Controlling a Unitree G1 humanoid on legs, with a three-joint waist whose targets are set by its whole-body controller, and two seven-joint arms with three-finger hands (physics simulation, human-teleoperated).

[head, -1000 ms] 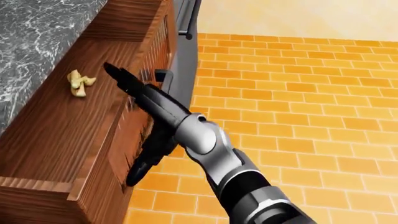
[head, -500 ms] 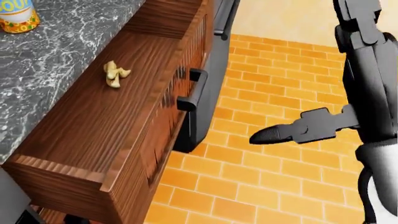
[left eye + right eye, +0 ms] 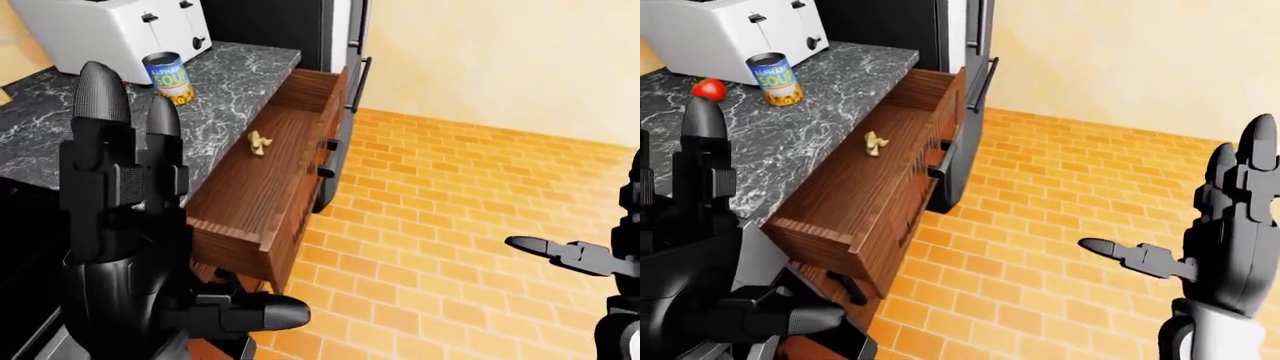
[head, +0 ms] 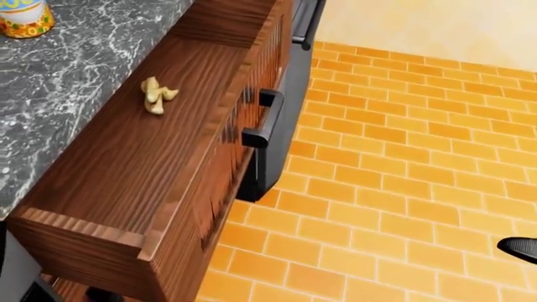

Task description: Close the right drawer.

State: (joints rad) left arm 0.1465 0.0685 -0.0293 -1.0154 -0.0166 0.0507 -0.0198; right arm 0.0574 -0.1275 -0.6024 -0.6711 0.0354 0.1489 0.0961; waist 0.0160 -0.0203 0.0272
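We see the pulled-out brown wooden drawer point(image 3: 270, 176) jutting from under the grey marble counter point(image 3: 215, 90) toward the orange tiled floor point(image 3: 440, 225). A small yellowish scrap point(image 3: 259, 142) lies in it. The labelled soup can point(image 3: 168, 77) stands on the counter beside the white toaster point(image 3: 110, 30).

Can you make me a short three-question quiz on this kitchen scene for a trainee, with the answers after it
1. True or false: the drawer is fully closed.
2. What lies inside the drawer? A) a soup can B) a small yellowish object C) a tomato
3. Fill in: neither the left hand nor the right hand is touching the drawer's black ____.

Key
1. False: it stands pulled out from under the marble counter.
2. B: the small yellowish object lies on the drawer's wooden bottom. The soup can and tomato stand on the counter.
3. Handle: both hands are raised with open fingers, apart from it.
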